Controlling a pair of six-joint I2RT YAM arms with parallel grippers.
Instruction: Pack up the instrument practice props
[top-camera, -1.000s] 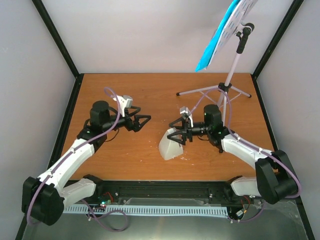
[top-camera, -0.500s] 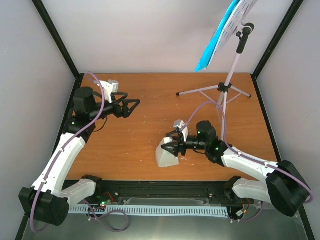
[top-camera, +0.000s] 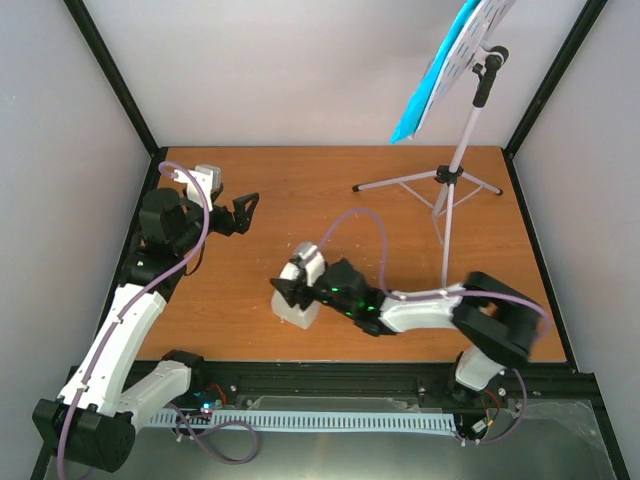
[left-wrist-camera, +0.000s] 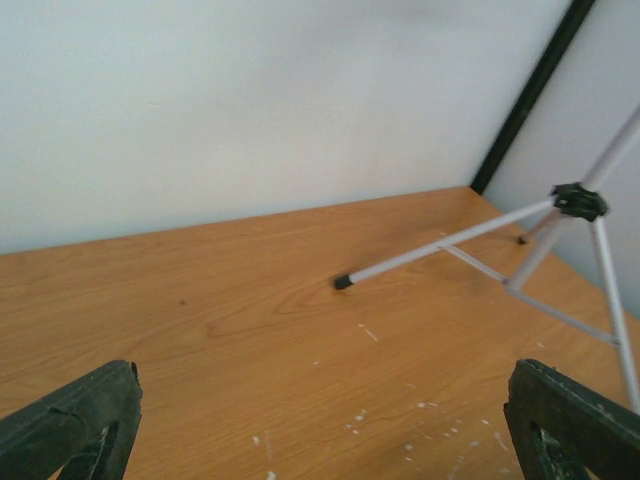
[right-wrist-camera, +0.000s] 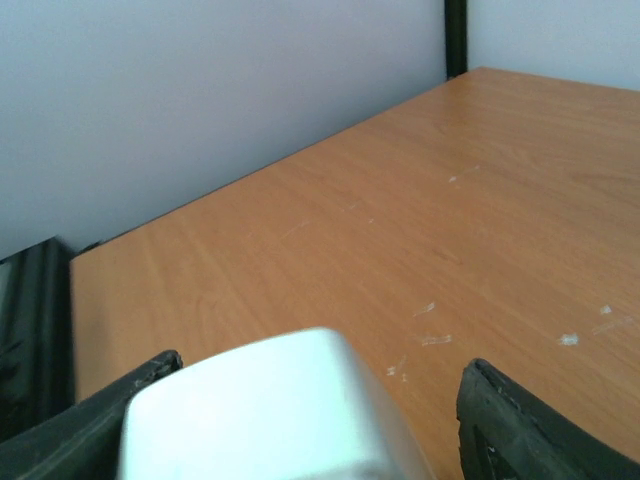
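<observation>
Straddling the white metronome near the worktop's front edge, the right claw has a finger on either side of it; whether they pinch it cannot be told. The left claw gapes wide over the far left, holding nothing. The music stand, bearing blue sheet-music pages, stands at the back right.

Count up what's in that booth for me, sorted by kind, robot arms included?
Robot arms: 2
Music stand: 1
Blue sheet-music stack, on the stand: 1
Metronome: 1
Total: 5
</observation>
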